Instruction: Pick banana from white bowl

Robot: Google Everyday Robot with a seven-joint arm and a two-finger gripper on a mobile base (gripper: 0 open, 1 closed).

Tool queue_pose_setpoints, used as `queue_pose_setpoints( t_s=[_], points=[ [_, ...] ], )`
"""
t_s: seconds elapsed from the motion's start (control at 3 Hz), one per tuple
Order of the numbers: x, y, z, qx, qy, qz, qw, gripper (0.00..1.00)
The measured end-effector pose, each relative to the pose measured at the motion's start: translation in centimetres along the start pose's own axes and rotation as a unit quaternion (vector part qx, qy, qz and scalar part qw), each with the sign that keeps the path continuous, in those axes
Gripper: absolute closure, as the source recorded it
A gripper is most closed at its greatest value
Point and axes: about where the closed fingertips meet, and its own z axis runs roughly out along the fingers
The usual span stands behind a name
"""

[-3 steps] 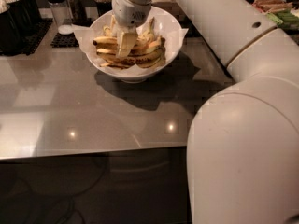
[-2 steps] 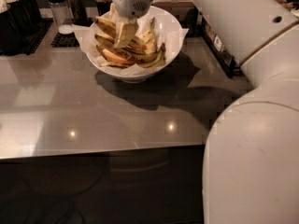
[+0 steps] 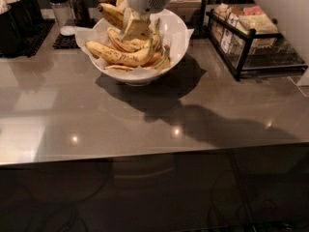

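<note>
Gripper hangs over bananas in the white bowl.

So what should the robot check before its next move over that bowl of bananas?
1. Gripper over the white bowl: ok, it hangs right above the pile.
2. Bananas to pick from: ok, several lie in the bowl on the paper lining.
3. Firm hold on one banana: cannot tell, the contact is hidden.
4. Bowl steady: ok, it sits upright on the counter.
5. Room to lift: ok to the right, where the black rack stands apart from the bowl.
</note>
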Motion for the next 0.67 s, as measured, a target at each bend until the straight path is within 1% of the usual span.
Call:
queue_pose_setpoints(
  t_s=[0.33,0.67],
  points=[
    [-2.0,2.1,-3.5,0.061,0.012,0.011,0.9980,1.00],
    [-4.4,5.1,-7.3,0.126,0.028,0.034,0.9910,1.00]
  ],
)
